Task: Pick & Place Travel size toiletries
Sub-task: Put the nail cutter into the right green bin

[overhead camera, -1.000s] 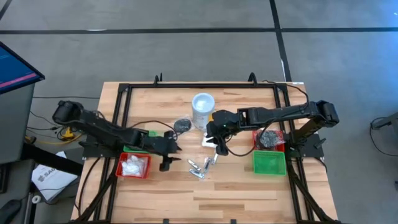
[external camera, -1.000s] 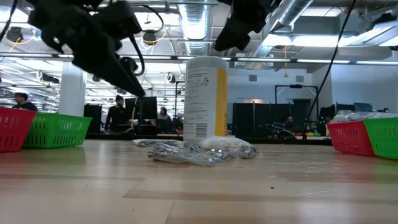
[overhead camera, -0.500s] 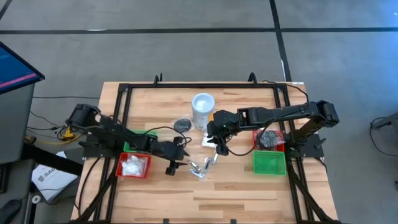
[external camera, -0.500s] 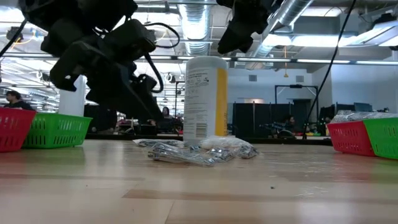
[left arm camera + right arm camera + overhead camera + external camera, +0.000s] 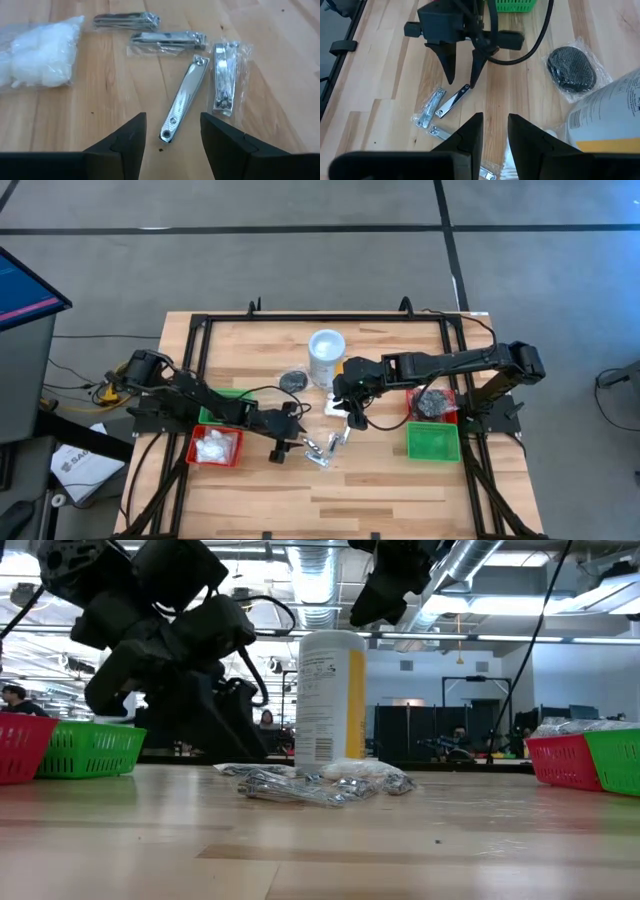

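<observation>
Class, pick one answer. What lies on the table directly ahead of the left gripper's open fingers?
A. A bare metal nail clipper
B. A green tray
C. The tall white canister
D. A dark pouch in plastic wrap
A: in the left wrist view, the left gripper has its fingers apart with the unwrapped nail clipper lying just ahead between them.

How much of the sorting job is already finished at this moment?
Done: white packets lie in the red tray. In hand: nothing; the left pincer, open, straddles one bare nail clipper. Left: the other clippers and a black pouch. The right pincer hovers empty.
</observation>
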Controlling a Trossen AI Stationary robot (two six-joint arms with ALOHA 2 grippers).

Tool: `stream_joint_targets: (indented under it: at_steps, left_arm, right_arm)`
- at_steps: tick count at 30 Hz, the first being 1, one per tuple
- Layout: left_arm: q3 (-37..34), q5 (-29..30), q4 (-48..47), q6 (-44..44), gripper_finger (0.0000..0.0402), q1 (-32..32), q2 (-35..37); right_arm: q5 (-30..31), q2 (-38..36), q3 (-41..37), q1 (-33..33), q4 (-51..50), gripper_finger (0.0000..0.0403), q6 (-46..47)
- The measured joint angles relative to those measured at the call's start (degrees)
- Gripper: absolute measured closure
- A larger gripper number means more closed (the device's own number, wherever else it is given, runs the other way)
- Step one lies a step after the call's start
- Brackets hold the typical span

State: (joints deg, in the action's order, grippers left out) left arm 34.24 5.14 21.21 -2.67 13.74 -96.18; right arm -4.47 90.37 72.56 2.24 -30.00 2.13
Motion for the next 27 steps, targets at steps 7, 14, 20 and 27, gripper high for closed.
stream_joint_targets:
  at_steps: [7, 14, 20, 27]
  left_arm:
    - [0.0, -1.6, 2.52, -2.98, 0.0225, -0.21, -2.92]
    - [0.0, -3.64, 4.76, -3.03, 0.0225, -2.17, -5.35]
    - [0.11, -9.35, 8.1, -2.91, 0.0225, -4.22, -8.13]
    - [0.18, -10.29, 8.27, -2.87, 0.0235, -4.42, -8.68]
  right_arm:
    - [0.0, 0.0, -0.01, 0.0, 0.0, 0.0321, -0.13]
    - [0.0, 0.0, -0.01, 0.0, 0.0, 0.0321, -0.13]
    - [0.0, 0.0, -0.01, 0.0, 0.0, 0.0321, -0.13]
    - [0.0, 0.0, -0.01, 0.0, 0.0, 0.0321, -0.15]
